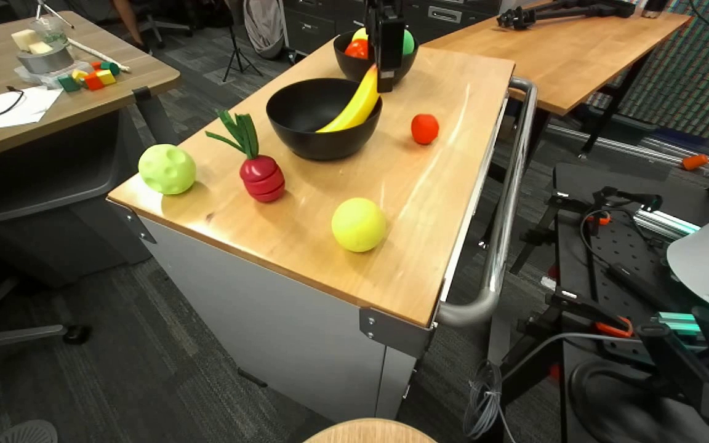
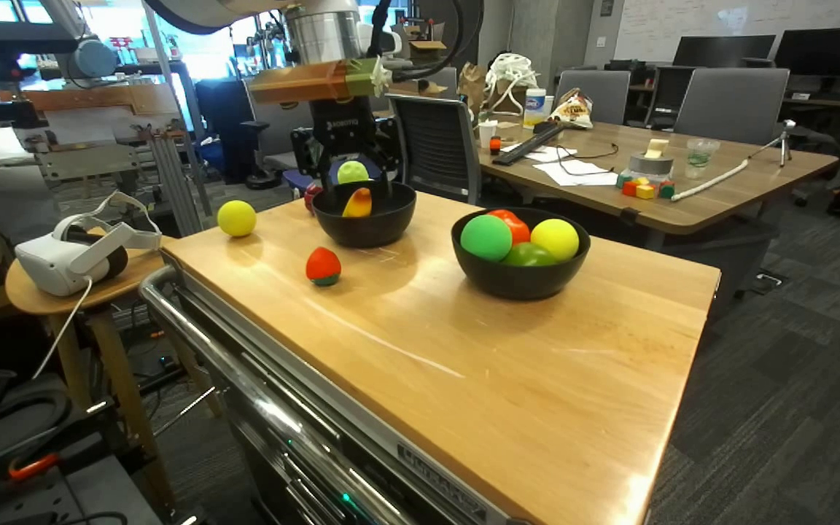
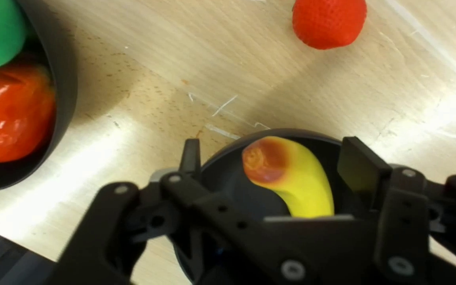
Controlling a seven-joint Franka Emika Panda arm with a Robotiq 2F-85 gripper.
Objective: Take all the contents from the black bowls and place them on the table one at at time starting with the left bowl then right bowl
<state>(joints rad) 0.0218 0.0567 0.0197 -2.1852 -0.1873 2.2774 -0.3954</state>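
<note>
Yellow toy banana leans inside black bowl; gripper spread wide astride it, nothing held. Should close mid-curve, lift straight clear before shifting.

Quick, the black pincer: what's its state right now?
Black pincer: open, holding nothing; the curved yellow banana with a reddish tip is between its jaws, ungripped.

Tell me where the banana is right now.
In an exterior view, the banana is in the left-hand black bowl, beyond the red fruit; the wrist view shows it between the open jaws of the gripper.
</note>
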